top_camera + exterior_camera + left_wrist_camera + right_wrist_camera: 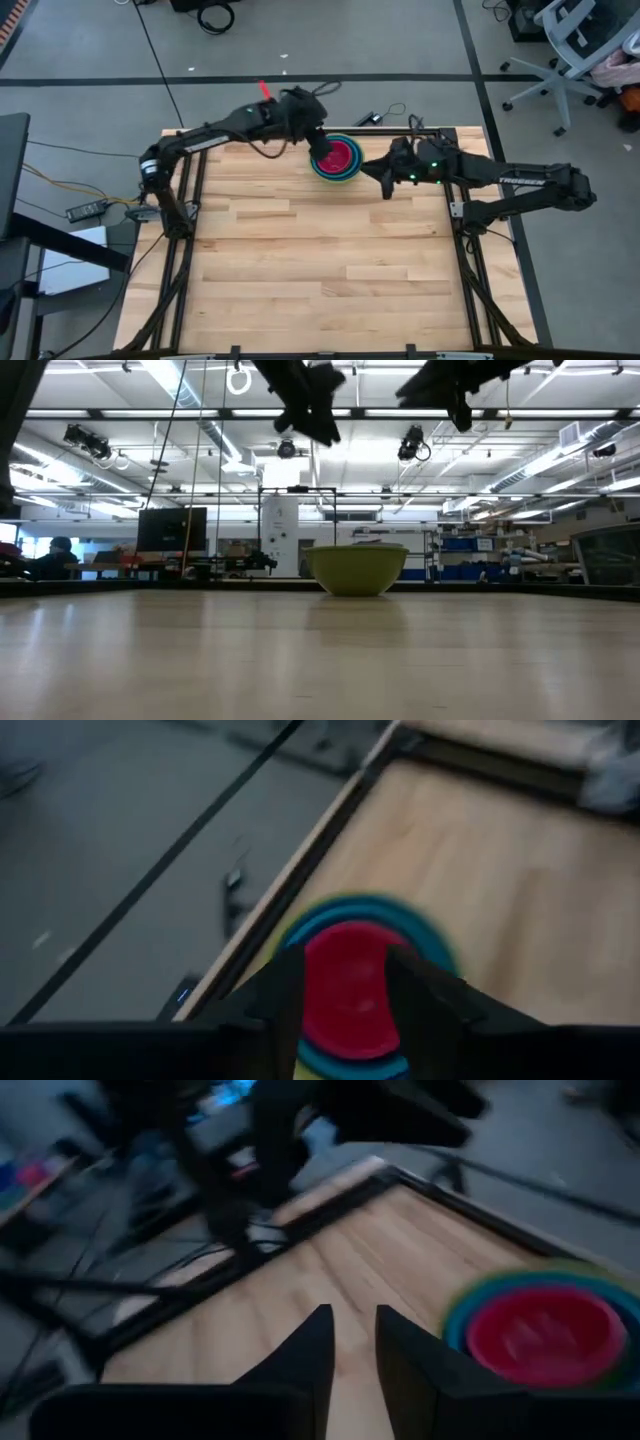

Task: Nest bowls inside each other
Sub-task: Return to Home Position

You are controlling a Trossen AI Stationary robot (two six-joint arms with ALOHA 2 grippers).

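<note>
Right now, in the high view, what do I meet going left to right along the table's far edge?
Left gripper, open above the stack's left rim → nested bowls, magenta one innermost → right gripper, open, beside the stack.

The smallest bowl (340, 155) is magenta-red, ringed by the cyan and blue rims of the bowls around it, and the outermost bowl (357, 570) shows olive-green from the side. The table (320, 280) beneath them is pale blond wood in a staggered plank pattern, framed in black. Above the table the left arm (220, 130) and right arm (520, 185) are black with small green lights, the right with white lettering.
</note>
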